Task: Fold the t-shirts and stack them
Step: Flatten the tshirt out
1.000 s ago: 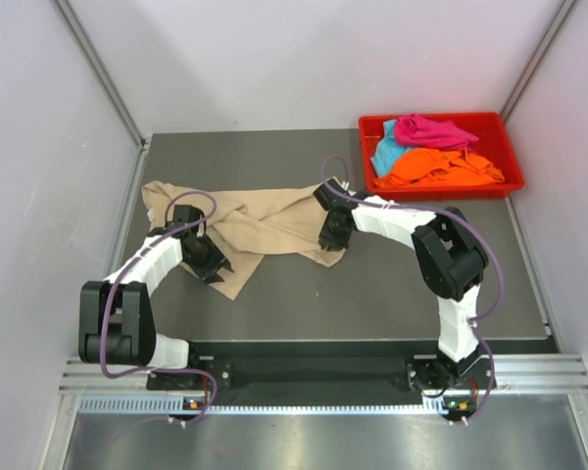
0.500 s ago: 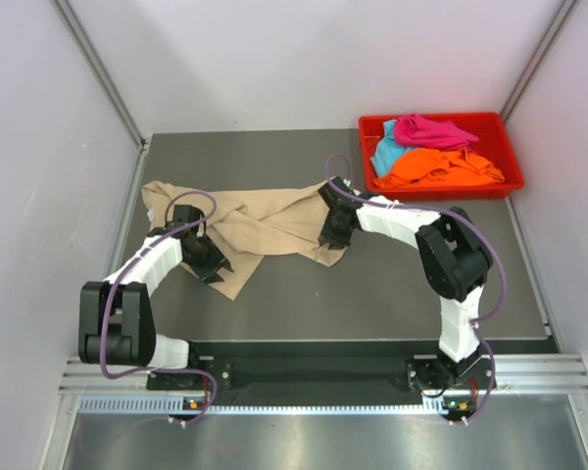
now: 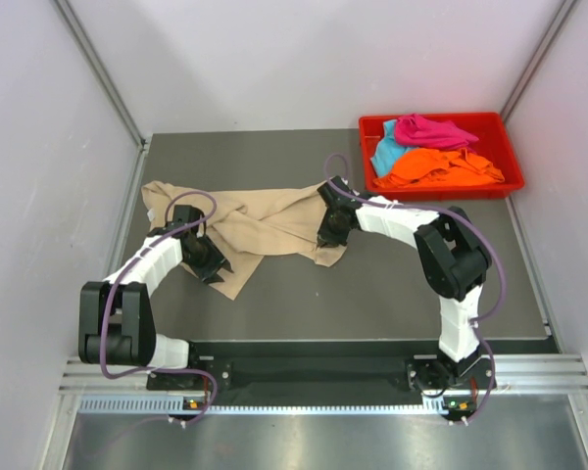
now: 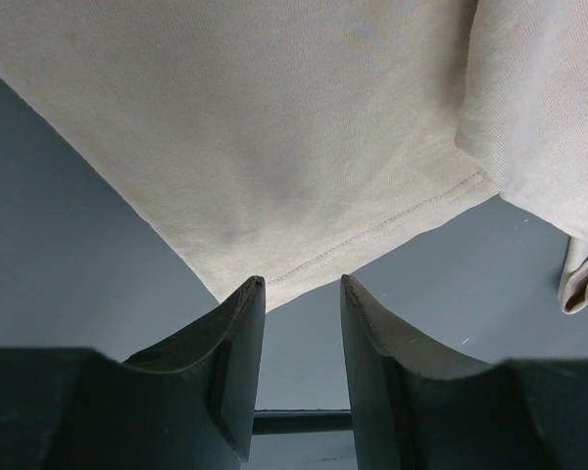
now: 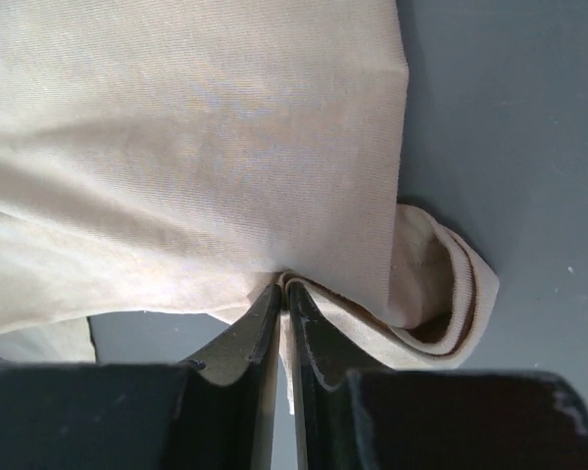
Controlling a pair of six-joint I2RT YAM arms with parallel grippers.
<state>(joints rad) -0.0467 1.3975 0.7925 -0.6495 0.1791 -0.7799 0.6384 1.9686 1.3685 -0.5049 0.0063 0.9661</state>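
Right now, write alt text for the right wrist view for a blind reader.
The right gripper pinches a fold of the beige t-shirt, jaws nearly shut. Cloth fills the upper left; grey table shows along the right edge.

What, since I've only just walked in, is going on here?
Two robot arms are working on a beige t-shirt lying crumpled on the table. The right gripper is pinched shut on a fold at its right edge; the left gripper sits open at a hem corner. Orange, magenta and teal t-shirts lie in the red tray.
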